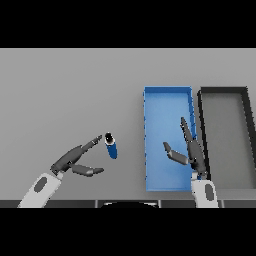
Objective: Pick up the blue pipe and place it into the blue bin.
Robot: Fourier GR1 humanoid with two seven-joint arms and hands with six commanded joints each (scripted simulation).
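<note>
Here: one blue pipe (111, 146), two bins, two hands.
Pipe left of blue bin (167, 97), outside it; black bin (223, 90) right; left hand (75, 161) unclenched beside pipe, right hand (191, 150) unclenched above blue bin.

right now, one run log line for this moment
left hand open, fingertips at blue pipe | pipe on table, not lifted | right hand open over blue bin | black bin beside

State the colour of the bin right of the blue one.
Black bin, grey inside; head view shows it.
</note>
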